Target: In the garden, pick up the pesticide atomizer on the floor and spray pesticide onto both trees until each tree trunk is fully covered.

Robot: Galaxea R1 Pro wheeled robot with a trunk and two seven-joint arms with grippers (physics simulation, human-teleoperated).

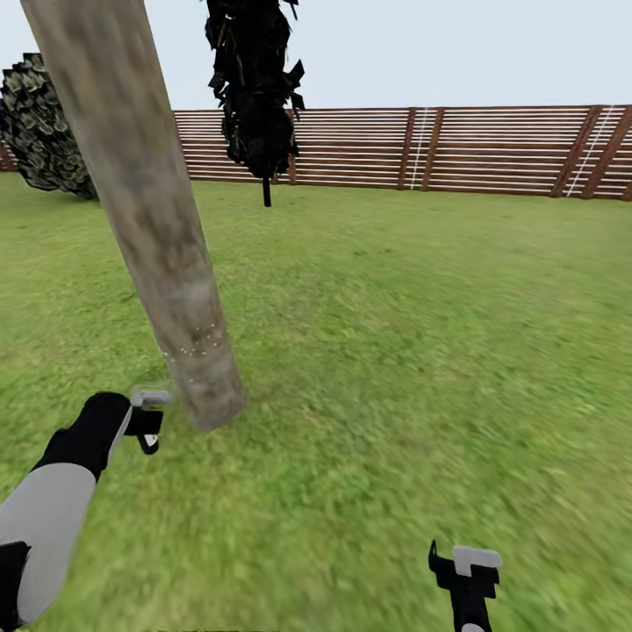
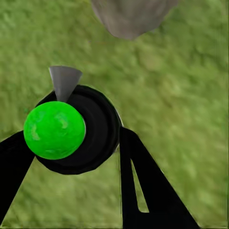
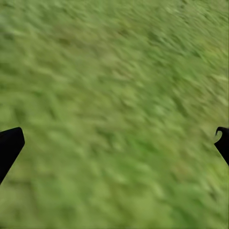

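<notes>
Here the left gripper [image 1: 149, 421], in the lower left of the head view, is closed around the pesticide atomizer [image 2: 71, 129], a black body with a bright green ball and a grey nozzle. It sits just beside the base of the thick grey-brown tree trunk [image 1: 154, 219], which leans up to the upper left. The right gripper [image 1: 465, 570], at the bottom right, hangs wide apart over the grass [image 3: 114, 95], holding nothing. A wooden fence [image 1: 456, 149] crosses the back.
</notes>
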